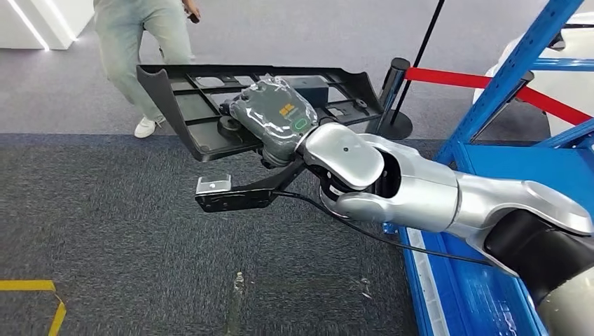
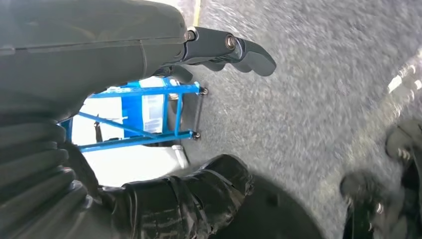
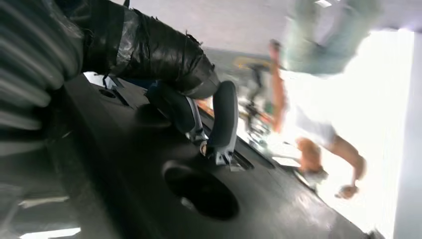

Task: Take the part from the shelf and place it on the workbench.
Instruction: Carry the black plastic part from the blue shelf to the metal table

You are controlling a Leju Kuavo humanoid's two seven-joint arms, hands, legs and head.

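Your right robot hand point(image 1: 273, 122) is closed on the part point(image 1: 210, 105), a wide black moulded panel with ribs and round holes; in the right wrist view its dark fingers point(image 3: 224, 119) press onto the panel's surface point(image 3: 149, 189) beside a round opening. The part is carried in the air, stretching out beyond and to the left of that robot hand, above the dark carpeted floor point(image 1: 105, 224). The blue shelf point(image 1: 490, 91) stands just to the right of the arm, so I judge the pick done: the part is off the shelf. Your left robot hand point(image 2: 219, 47) hangs over the floor with nothing in it, its fingers loosely apart. What is left is the carry and the set-down on the counter. Mind the person point(image 1: 143, 42) standing beyond the part's far edge.
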